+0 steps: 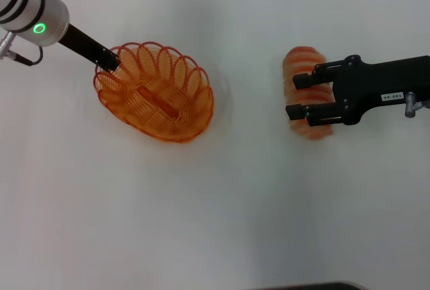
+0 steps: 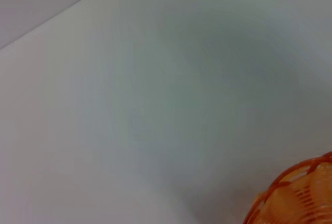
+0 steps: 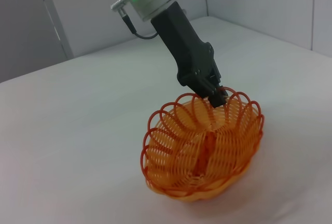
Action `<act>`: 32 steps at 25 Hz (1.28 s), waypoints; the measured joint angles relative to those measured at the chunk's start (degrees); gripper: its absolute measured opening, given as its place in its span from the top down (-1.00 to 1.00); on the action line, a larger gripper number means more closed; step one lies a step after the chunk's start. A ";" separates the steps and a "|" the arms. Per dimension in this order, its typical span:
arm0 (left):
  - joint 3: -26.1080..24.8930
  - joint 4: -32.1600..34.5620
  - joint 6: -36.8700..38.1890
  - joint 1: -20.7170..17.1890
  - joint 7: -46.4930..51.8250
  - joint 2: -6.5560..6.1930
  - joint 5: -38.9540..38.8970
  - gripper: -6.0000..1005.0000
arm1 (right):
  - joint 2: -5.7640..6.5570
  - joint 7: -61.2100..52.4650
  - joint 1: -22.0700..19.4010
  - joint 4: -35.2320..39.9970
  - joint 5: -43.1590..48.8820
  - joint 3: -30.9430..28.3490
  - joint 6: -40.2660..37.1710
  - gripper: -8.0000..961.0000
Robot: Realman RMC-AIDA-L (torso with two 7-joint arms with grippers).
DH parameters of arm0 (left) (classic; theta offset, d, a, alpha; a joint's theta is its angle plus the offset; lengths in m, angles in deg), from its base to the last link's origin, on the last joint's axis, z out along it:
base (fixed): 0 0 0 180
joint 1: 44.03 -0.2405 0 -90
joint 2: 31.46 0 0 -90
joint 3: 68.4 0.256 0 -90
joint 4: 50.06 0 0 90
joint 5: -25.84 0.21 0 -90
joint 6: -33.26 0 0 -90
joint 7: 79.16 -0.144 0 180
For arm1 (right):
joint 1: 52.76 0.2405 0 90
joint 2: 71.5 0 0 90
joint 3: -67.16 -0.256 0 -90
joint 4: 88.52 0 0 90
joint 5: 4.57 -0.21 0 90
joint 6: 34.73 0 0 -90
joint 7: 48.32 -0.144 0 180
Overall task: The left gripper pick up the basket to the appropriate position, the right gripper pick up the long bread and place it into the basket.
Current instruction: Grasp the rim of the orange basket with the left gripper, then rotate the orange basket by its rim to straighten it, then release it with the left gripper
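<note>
- On the white table [image 1: 201, 223], the black left gripper [image 1: 107, 60] pinches the rim of the oval orange wire basket [image 1: 156, 92].
- You should lower the labelled right gripper [image 1: 308, 95], jaws wide astride the ridged orange-and-cream long bread [image 1: 302, 62], then close gently.
- Its segmented crust looks soft; grip mid-length.

A plain white bench [image 1: 222, 223] carries two things, well apart. The basket [image 1: 156, 93] sits toward the left, tilted, its far-left rim raised, its lower side apparently touching the bench. The bread [image 1: 306, 68] lies toward the right, its length running away from the robot.
</note>
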 joint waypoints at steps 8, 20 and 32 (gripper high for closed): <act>-0.99 0.29 2.95 0.57 3.36 -0.89 -0.46 0.76 | 0.00 0.16 0.10 0.00 0.00 0.00 0.00 -0.39; -6.25 6.63 15.81 0.94 11.18 -1.50 -0.16 0.79 | 0.08 -0.13 0.09 -0.03 -0.26 -0.53 0.84 -0.38; -10.75 11.02 22.81 -0.15 16.17 -1.33 -0.82 0.85 | 0.39 -2.56 0.22 0.08 -0.34 -0.70 4.61 -0.37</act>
